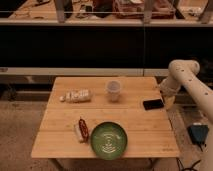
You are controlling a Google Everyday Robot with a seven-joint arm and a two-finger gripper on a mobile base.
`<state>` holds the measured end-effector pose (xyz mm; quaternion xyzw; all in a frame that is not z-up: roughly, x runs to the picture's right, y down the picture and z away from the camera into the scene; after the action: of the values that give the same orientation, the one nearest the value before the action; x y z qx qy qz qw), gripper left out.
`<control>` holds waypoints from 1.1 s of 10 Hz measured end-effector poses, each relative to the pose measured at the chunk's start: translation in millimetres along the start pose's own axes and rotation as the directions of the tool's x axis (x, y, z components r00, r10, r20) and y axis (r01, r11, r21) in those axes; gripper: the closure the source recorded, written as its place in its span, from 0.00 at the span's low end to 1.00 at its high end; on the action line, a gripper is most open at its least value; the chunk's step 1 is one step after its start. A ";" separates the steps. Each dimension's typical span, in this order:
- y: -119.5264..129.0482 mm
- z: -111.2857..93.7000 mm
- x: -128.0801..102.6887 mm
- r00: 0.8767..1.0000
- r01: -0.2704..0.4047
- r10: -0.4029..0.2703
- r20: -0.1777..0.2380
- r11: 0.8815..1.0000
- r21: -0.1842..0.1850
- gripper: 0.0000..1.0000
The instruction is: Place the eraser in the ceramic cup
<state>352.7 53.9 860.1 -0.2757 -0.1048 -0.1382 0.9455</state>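
The eraser [153,104] lay by the table's [60,145] right edge, bare wood separating it from the ceramic cup [113,90], while the gripper [168,100] hung spread just beside it, arm bent downward.

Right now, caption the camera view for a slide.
Tool hangs beside the eraser at the table edge; ceramic cup stands apart.
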 end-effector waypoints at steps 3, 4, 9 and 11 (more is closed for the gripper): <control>-6.6 15.0 30.3 0.999 -0.046 0.045 0.031 0.998 0.045 0.20; -8.2 21.1 34.7 0.998 -0.048 0.046 0.038 0.997 0.057 0.20; -5.2 47.3 44.2 0.997 -0.050 0.046 0.056 0.996 0.076 0.20; -5.0 57.3 44.8 0.998 -0.041 0.037 0.051 0.996 0.076 0.20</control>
<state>386.3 72.3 922.2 -0.2442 -0.1283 -0.1087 0.9550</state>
